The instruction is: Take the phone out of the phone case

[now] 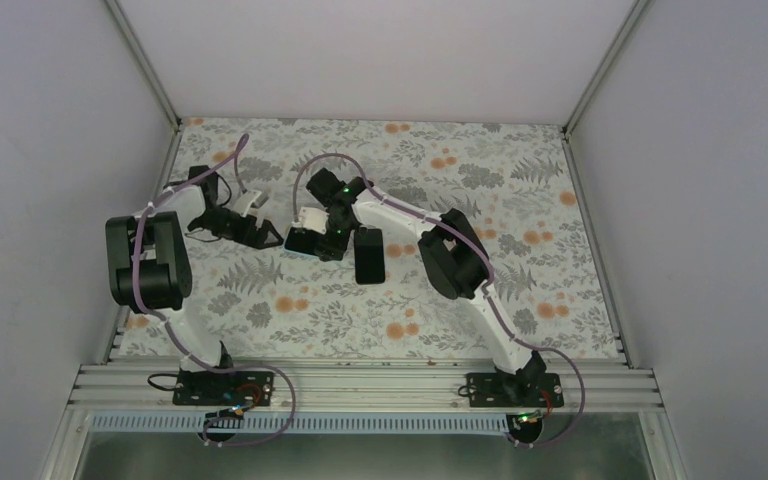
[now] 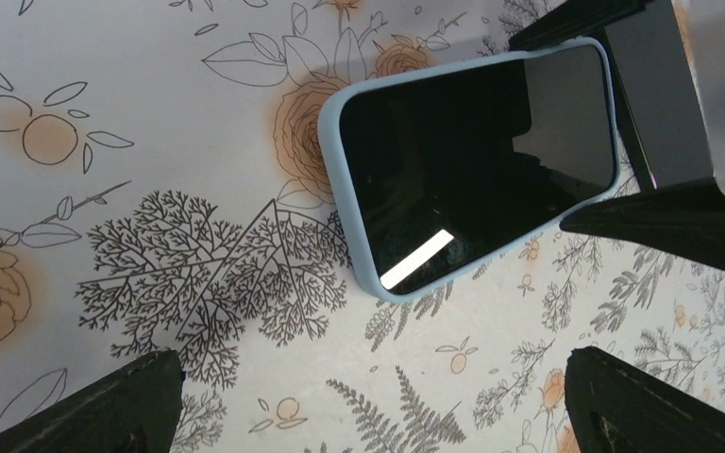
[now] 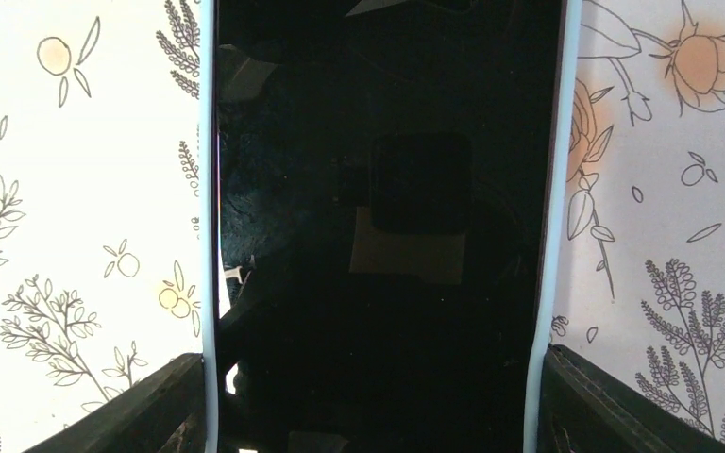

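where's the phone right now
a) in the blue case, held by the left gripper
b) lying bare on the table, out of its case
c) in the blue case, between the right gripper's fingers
c: the phone sits in the blue case, with the right gripper closed on the case's long edges; the left gripper is open beside it.

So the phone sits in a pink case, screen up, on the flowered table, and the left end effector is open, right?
No: the case is light blue, not pink; the left wrist view shows it. The phone does sit in it, screen up, on the flowered table, and the left end effector is open.
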`<act>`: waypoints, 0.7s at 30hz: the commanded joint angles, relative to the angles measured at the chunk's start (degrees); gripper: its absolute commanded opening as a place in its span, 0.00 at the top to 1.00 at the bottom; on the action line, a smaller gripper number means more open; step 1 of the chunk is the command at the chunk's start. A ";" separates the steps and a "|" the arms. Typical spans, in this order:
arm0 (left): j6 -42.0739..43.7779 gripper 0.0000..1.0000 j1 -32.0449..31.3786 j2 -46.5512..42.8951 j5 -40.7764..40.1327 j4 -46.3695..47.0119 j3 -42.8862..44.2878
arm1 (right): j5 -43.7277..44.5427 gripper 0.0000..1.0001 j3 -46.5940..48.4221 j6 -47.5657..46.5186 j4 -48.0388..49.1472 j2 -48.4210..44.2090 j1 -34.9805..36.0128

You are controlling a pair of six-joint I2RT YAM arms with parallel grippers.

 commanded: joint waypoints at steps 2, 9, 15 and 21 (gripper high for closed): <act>-1.56 0.00 0.29 1.36 3.81 -0.03 2.41 | 1.87 0.27 -0.24 -0.05 -1.15 -0.38 0.87; -0.29 0.00 0.34 0.55 3.46 -0.48 1.36 | 3.79 0.14 2.34 -1.05 -4.51 3.17 1.28; 0.02 0.00 0.33 0.35 2.91 -0.91 1.91 | 5.77 0.10 2.56 -2.24 -5.67 4.19 1.88; 0.41 0.00 0.33 0.21 3.08 -1.51 2.60 | 6.90 0.18 2.12 -2.34 -5.28 4.73 2.13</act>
